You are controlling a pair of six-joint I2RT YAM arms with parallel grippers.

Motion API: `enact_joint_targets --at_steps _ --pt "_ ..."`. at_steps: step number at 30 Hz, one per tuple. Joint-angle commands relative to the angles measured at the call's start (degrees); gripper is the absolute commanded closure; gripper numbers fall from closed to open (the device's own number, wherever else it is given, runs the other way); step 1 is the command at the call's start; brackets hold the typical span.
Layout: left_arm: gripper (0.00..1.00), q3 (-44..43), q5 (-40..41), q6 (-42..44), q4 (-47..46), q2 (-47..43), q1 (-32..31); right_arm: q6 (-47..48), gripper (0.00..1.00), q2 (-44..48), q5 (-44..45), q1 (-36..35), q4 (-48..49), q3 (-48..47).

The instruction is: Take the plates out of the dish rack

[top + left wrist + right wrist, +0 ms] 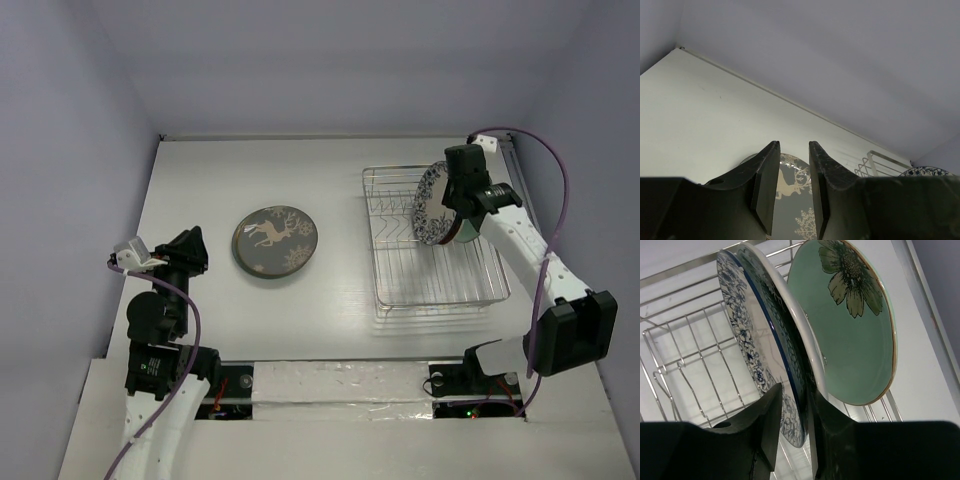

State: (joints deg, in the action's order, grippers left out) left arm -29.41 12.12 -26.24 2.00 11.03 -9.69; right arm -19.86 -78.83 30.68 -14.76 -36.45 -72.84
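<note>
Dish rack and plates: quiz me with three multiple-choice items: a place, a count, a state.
1. Where is the dark round deer-patterned plate? A. on a shelf B. flat on the white table, left of the silver wire dish rack C. against the wall
2. How many plates stand in the dish rack? A. three B. none C. five
3. The right gripper is: A. open over table B. holding a cup C. shut on the rim of the white blue-floral plate
Answers: B, it lies apart from the rack; A, the blue-floral, a pale green flowered plate and one between them stand upright; C, it pinches that rim.
</note>
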Motion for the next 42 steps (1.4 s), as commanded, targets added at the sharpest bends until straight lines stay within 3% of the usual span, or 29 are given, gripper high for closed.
enact_joint_targets --at_steps 1,11,13,14,17,33,37,42 --pt "0.73 -1.0 -0.3 0.1 -3.0 0.0 -0.3 1.1 0.68 -2.5 1.5 0.4 1.7 0.6" --pt "0.73 -0.9 -0.3 0.2 -3.1 0.4 -0.3 4.6 0.67 -7.1 1.7 0.4 2.6 -3.0" --pt "0.73 -0.9 -0.3 0.1 -3.1 0.5 -0.3 5.6 0.76 -7.0 2.0 0.4 2.3 -3.9" --pt "0.73 -0.9 -0.3 0.1 -3.1 0.5 -0.3 5.9 0.87 -6.9 2.3 0.4 1.7 -4.2" --pt "0.73 -0.9 -0.3 0.1 -3.1 0.5 -0.3 6.8 1.00 -5.1 2.3 0.4 1.4 -5.1" --pt "0.73 -0.9 -0.3 0.0 -3.1 0.7 -0.3 5.6 1.00 10.8 -6.9 -0.1 -0.6 -15.0" --pt "0.73 -1.0 -0.3 0.0 -2.8 0.8 -0.3 1.0 1.00 13.0 -13.6 -0.8 1.1 -15.1" --pt "0.72 -1.0 -0.3 0.0 -2.6 0.7 -0.3 -10.6 1.00 14.5 -25.0 -8.1 13.6 -6.5"
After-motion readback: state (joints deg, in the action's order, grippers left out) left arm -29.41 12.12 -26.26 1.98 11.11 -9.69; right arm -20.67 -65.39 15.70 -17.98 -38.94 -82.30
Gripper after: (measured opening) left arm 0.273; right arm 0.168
